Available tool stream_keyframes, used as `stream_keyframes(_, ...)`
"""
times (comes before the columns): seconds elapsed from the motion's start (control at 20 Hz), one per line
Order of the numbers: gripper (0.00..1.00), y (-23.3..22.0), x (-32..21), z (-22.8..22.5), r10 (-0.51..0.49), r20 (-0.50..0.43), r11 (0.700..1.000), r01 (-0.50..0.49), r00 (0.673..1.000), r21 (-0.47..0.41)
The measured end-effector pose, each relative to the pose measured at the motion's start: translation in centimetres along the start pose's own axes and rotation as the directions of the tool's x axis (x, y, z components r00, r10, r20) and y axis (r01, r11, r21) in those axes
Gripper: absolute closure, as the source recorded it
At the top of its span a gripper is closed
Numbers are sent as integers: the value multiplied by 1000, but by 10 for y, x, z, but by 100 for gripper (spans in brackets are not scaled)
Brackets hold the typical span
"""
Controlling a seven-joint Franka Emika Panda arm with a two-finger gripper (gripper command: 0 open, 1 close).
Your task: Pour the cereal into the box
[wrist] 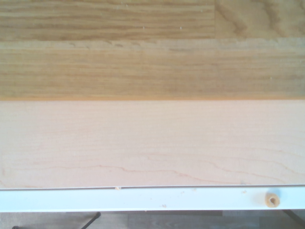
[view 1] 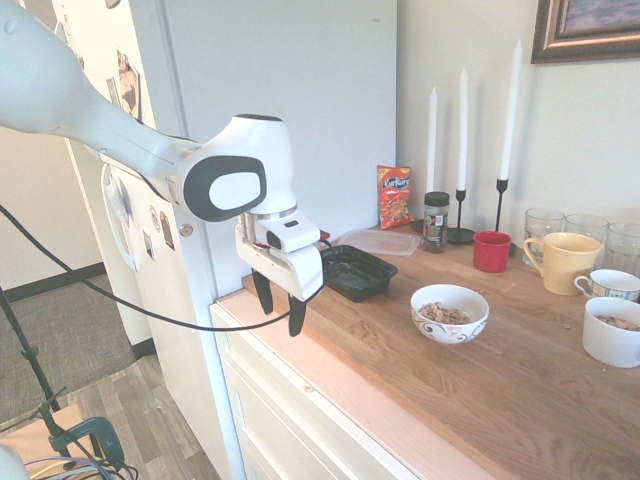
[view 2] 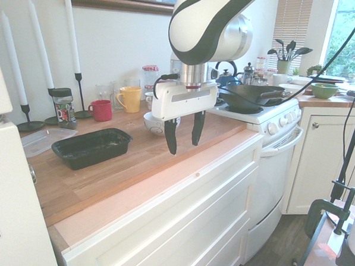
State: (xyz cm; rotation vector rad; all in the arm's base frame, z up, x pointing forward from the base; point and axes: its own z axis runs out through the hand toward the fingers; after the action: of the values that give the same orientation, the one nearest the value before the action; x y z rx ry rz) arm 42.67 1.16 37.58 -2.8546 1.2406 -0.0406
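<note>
Beside the upright candles (view 1: pixel 463 130), we read "Kurkure" on the orange snack bag (view 1: pixel 394 197); our gripper's (view 1: pixel 278 302) jaws stand apart.

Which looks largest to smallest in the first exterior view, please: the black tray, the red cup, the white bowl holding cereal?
1. Black tray
2. White bowl, fairly close behind
3. Red cup, clearly smallest

"Kurkure" on orange-red snack bag (view 1: pixel 394 197)

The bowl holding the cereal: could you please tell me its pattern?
White bowl with dark scrollwork, clearest in the first exterior view.
</note>
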Motion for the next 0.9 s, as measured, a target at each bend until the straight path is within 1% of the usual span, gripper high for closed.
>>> stream_keyframes(0.2, 0, -3, 5, -5, -13, -22, 1000, 13, 1000, -3)
stream_keyframes(0.35, 0, -11, 32, -29, 2, -64, 1000, 0, 998, 21)
stream_keyframes(0.6, 0, -18, 113, -55, 82, -84, 996, -79, 993, 36)
stream_keyframes(0.9, 0, -12, 205, -56, 156, -98, 987, -151, 983, 54)
